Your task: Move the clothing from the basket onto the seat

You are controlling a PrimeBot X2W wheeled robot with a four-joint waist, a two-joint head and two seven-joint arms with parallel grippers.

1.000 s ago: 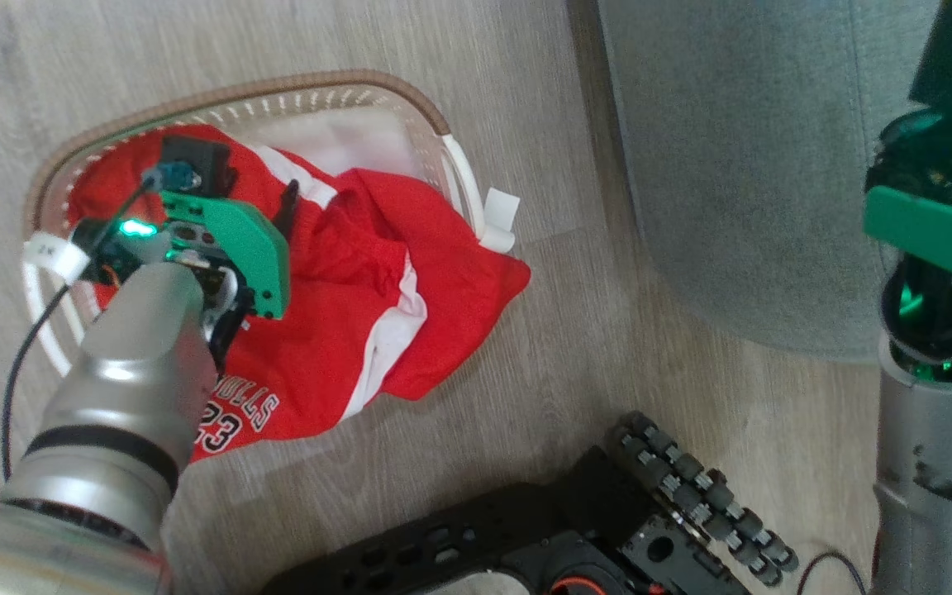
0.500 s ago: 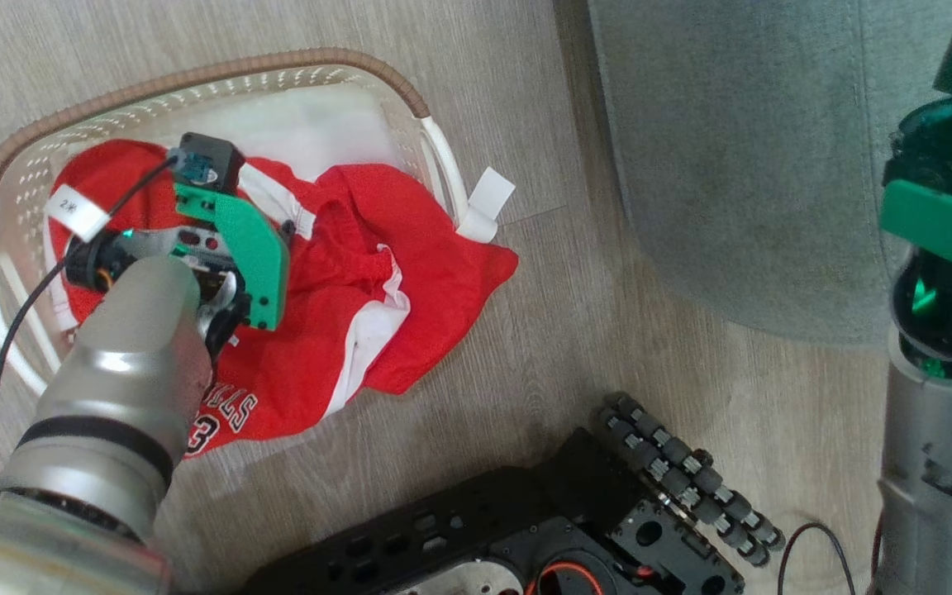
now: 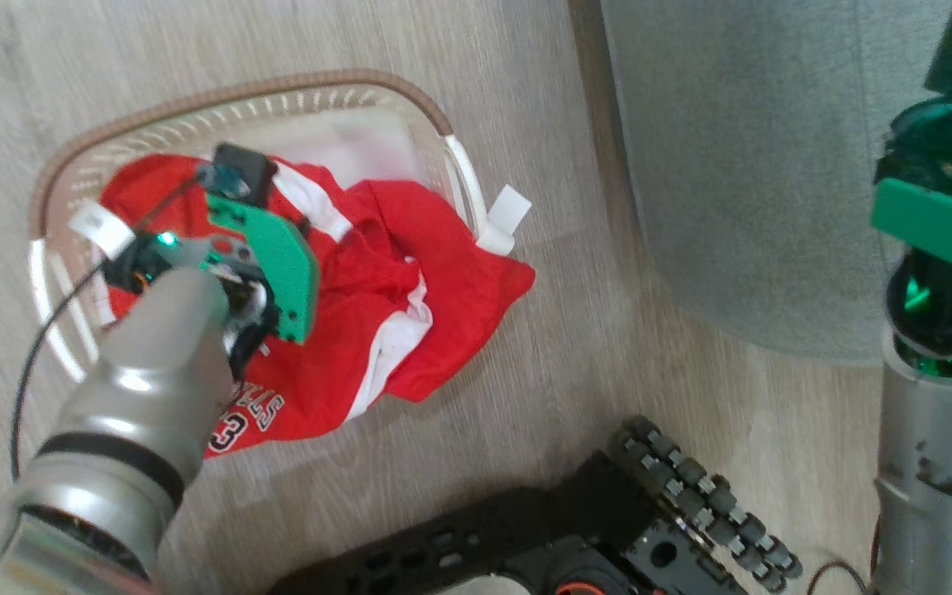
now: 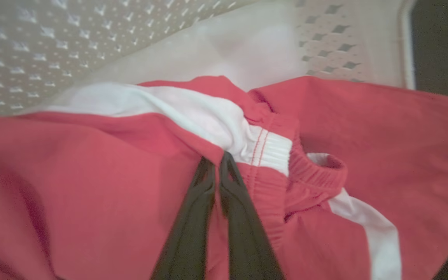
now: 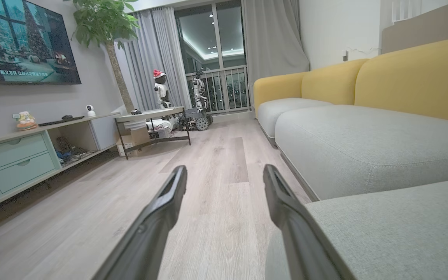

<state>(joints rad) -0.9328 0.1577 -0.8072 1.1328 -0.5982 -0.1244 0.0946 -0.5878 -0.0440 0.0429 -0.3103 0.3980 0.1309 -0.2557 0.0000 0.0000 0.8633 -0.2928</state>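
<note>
Left gripper [image 4: 217, 160] has shut, apparently on clothing [image 3: 459, 289] overhanging basket [image 3: 236, 87].

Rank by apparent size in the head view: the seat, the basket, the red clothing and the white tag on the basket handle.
1-2. seat and basket: alike here, and the frame cuts the seat off, so unranked.
3. red clothing, partly behind the left arm.
4. white tag.

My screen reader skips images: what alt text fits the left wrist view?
The left gripper, shut, pinches the red clothing beside its white-trimmed elastic waistband. Behind it lie white fabric and the perforated wall of the basket.
</note>
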